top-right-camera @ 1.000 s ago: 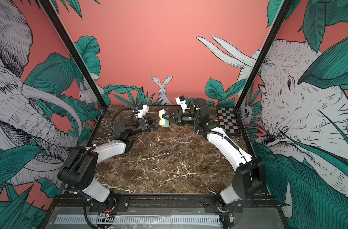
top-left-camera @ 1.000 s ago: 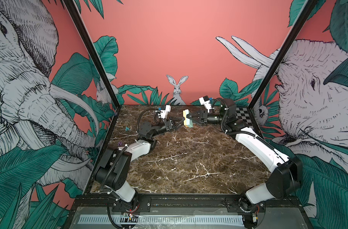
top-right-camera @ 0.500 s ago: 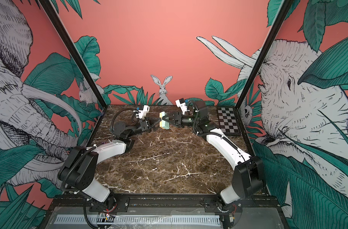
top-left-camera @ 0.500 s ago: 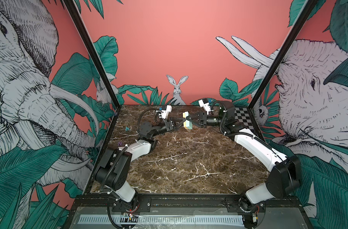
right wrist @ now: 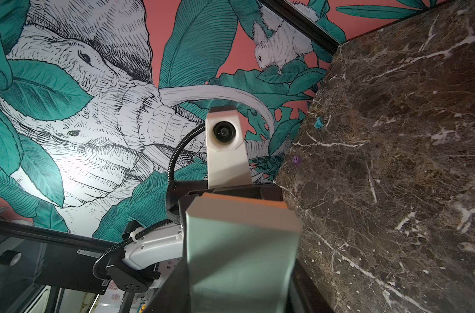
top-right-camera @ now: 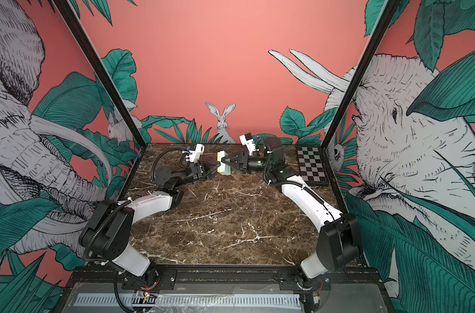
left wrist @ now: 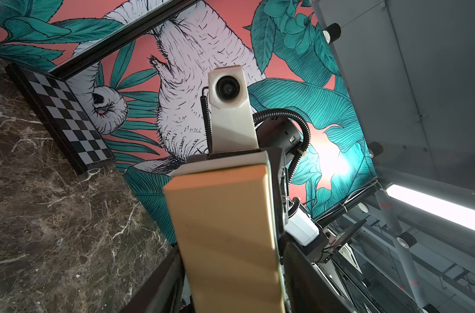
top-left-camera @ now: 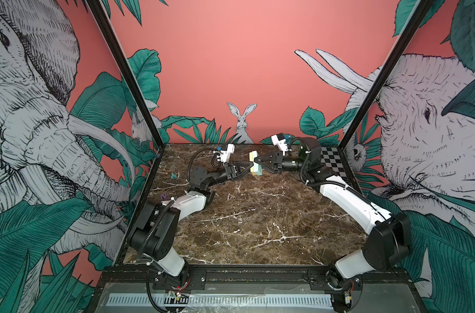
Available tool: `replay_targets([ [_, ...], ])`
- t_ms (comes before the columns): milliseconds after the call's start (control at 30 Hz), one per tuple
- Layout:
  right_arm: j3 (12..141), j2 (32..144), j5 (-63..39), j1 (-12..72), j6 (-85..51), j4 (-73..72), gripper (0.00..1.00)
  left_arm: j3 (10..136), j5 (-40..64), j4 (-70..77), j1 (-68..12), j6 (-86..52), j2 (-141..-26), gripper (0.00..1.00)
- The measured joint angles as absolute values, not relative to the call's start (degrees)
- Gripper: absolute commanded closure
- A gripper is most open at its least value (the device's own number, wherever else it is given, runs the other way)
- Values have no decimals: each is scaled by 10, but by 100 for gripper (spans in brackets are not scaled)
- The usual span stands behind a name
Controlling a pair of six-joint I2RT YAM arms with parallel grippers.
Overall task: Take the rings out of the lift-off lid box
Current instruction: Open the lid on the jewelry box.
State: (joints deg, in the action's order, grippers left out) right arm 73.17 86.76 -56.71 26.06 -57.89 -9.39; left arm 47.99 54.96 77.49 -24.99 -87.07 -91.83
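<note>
- Above the back middle of the marble table (top-left-camera: 258, 216), the lift-off lid box (top-left-camera: 258, 172) hangs clear of the surface between the two arms, as both top views show.
- It stands on edge, with its long axis nearly upright and its top tilted a little toward the left arm's side.
- Its mint lid (right wrist: 241, 257) faces the right arm, and its cream base (left wrist: 225, 230) faces the left arm.
- The lid sits closed on the base, so the inside is hidden.
- The right gripper (top-left-camera: 255, 162) pinches the box across the lid.
- The left gripper (top-left-camera: 247, 165) has a finger on either side of the base; whether they press on it cannot be told.
- A checkerboard (top-left-camera: 335, 165) lies flat in the table's back right corner.
- A teal lump (top-left-camera: 173, 176) and a purple lump (top-left-camera: 163, 195) lie near the left edge, well apart from the box.
</note>
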Motion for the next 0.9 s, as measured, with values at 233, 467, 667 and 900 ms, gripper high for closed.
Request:
replay_targets([
  [233, 732, 870, -574, 261, -579, -101, 50, 480, 549, 775, -250, -874, -919, 46],
  [467, 731, 870, -579, 258, -578, -108, 50, 480, 545, 775, -250, -881, -919, 54],
  [667, 723, 872, -583, 258, -587, -129, 50, 480, 545, 773, -250, -883, -919, 57],
  [900, 712, 875, -595, 250, -609, -160, 50, 480, 541, 771, -250, -885, -919, 58],
])
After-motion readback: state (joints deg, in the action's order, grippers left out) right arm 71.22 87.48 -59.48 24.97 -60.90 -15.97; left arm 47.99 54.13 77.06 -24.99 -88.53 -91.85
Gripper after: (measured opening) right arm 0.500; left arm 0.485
